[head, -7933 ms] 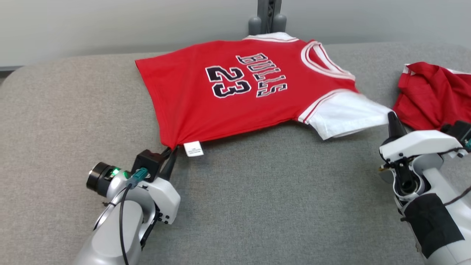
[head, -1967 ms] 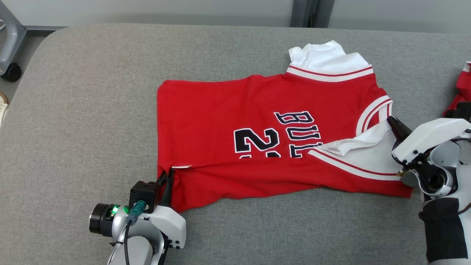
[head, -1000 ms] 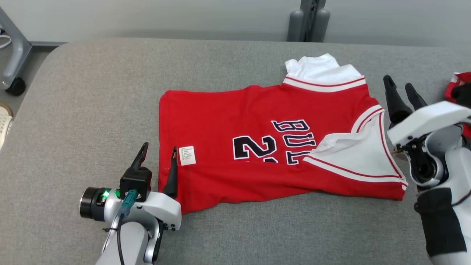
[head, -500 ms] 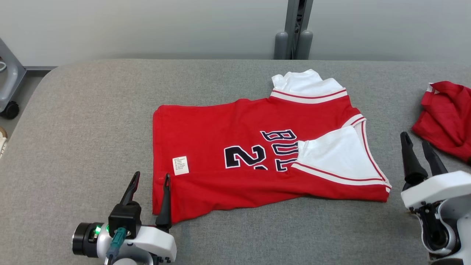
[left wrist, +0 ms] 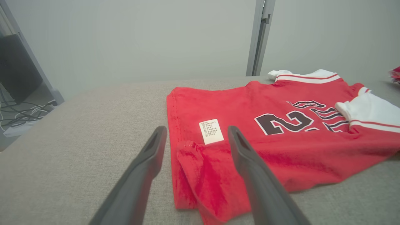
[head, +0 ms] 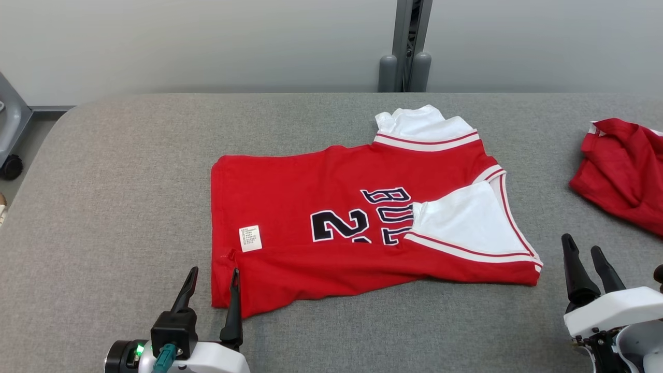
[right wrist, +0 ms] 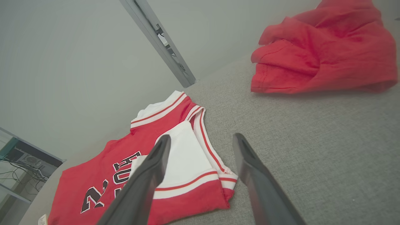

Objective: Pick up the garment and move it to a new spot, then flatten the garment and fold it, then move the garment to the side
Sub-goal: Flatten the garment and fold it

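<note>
The garment (head: 331, 207) is a red jersey with white sleeves and dark lettering, lying on the grey table with its near long edge folded over onto its front. A white label (head: 250, 238) shows by the folded corner. My left gripper (head: 214, 273) is open at the lower left, its fingertips just over the jersey's near left corner (left wrist: 200, 175). My right gripper (head: 581, 243) is open at the lower right, a little right of the folded white sleeve (right wrist: 184, 159) and apart from it.
A second crumpled red cloth (head: 621, 171) lies at the table's right edge, also in the right wrist view (right wrist: 322, 53). A grey post (head: 406, 46) stands behind the padded grey table (head: 124, 171). A frame with a caster (head: 10, 155) stands off the left end.
Both grippers have let go of the jersey and opened, then drawn back toward me. The near edge now lies folded over the front. The head camera has tilted, shifting the whole picture.
</note>
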